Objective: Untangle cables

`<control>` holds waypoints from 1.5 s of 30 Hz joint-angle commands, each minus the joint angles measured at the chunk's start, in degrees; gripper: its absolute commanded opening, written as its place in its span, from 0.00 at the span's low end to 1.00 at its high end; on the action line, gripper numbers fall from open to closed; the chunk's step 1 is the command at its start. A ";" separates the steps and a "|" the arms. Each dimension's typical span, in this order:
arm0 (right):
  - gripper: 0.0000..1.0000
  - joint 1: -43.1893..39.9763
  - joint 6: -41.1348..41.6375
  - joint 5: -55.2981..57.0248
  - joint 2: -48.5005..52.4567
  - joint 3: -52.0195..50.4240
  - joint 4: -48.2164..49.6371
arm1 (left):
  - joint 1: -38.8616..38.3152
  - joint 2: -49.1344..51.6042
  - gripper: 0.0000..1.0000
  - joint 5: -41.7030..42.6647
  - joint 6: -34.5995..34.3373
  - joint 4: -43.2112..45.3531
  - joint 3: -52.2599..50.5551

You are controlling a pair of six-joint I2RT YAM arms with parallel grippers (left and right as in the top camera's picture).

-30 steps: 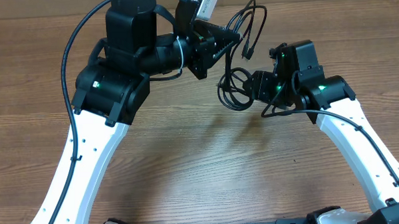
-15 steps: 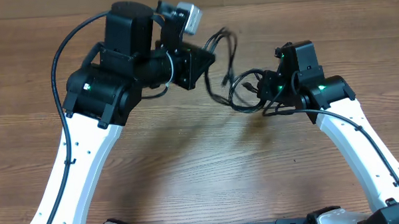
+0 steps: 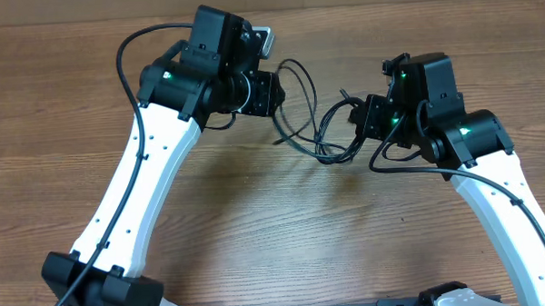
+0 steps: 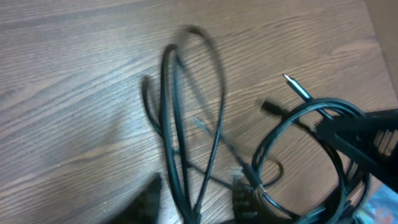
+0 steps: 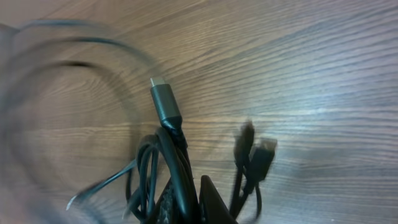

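- Cables (image 3: pixel 313 138): thin black cords in loose loops, strung between the two grippers above the wooden table (image 3: pixel 257 226)
- Plug (image 5: pixel 163 102): flat metal-tipped end, standing up from the bundle in the right wrist view
- Right gripper (image 3: pixel 360 123): clenched on the coiled end of the cables
- Left gripper (image 3: pixel 275 91): long loops run into it; view blurred, grip cannot be told

Overhead looks straight down; both wrist views look close at the cables (image 3: pixel 324 151).
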 commanded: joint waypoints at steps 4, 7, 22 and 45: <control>0.04 0.31 -2.67 -6.38 -0.70 1.51 0.17 | 0.24 0.15 0.69 -1.40 0.50 0.20 0.90; 0.04 0.31 -2.89 -6.40 -0.70 1.51 0.11 | -0.17 0.15 0.67 0.52 0.48 -1.03 0.90; 0.04 0.28 -6.97 -13.18 -0.70 1.51 1.49 | -3.30 6.21 0.80 10.16 19.02 -3.28 0.70; 0.13 0.22 -6.95 -3.04 -0.70 1.51 -3.69 | -3.76 10.97 0.04 10.16 23.10 0.17 0.87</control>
